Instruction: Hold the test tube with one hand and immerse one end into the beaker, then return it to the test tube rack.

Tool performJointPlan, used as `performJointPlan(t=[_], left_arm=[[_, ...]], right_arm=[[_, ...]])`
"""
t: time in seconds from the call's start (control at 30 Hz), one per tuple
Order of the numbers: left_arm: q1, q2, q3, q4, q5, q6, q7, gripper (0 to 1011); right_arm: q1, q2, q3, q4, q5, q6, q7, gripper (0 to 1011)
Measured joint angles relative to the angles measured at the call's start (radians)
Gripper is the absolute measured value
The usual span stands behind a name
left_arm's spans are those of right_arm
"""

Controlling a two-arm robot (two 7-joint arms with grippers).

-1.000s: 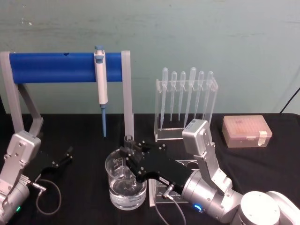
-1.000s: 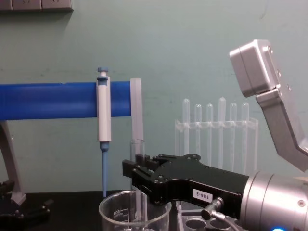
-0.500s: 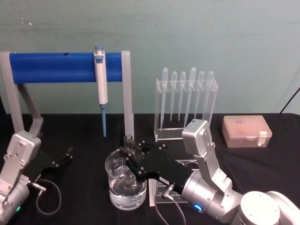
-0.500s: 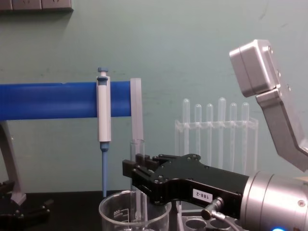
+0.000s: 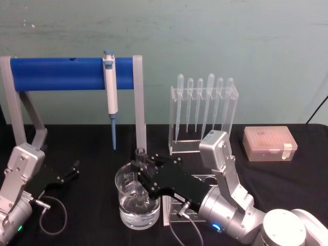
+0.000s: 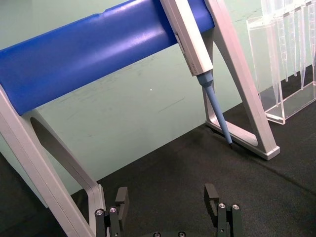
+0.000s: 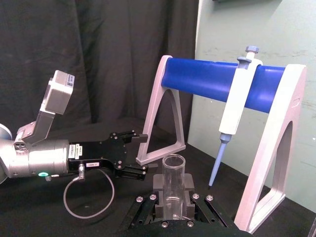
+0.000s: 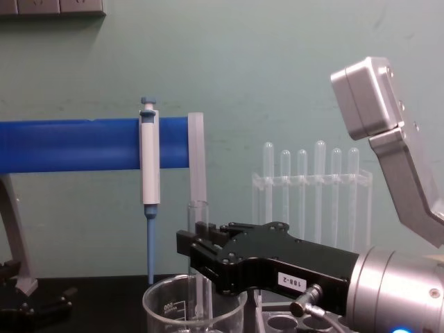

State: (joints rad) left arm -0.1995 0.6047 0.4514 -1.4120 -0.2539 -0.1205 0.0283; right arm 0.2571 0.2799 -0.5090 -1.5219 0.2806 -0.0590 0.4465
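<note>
The left gripper [image 5: 72,169] sits low over the black table [image 5: 92,148], well to the left of the right gripper, with its fingers [image 6: 213,195] spread wide and nothing between them. Behind it, and up and to the left of the right gripper, stands the blue-barred stand [image 5: 56,73]. The white and blue micropipette [image 5: 109,87] hangs from that bar, tip down.

The right gripper [image 5: 141,168] reaches in from the right. Its black ridged fingers [image 8: 202,234] are closed narrowly on the test tube [image 8: 198,214], which they hold upright. The tube's open rim stands above the fingers (the right wrist view looks straight at that rim [image 7: 173,160]). Its lower part goes down past the rim of the beaker [image 5: 128,211] directly under the gripper. The beaker holds clear liquid. Whether the tube's end reaches that liquid I cannot tell.

Under the gripper's body, just right of the beaker, lies the grey test tube rack [image 5: 204,180] with open round holes. Behind the gripper, farther back on the table, is the clear acrylic rack [image 5: 203,115] holding slim pipettes [image 5: 210,97]. A pale lidded box [image 5: 269,143] sits to the right of that.
</note>
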Motion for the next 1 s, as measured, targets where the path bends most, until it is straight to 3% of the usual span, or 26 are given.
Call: performJointPlan(t=[1.0], left_arm=[[0.000,0.000,0.000,0.000,0.000,0.000,0.000,1000]], right_arm=[[0.000,0.000,0.000,0.000,0.000,0.000,0.000,224]])
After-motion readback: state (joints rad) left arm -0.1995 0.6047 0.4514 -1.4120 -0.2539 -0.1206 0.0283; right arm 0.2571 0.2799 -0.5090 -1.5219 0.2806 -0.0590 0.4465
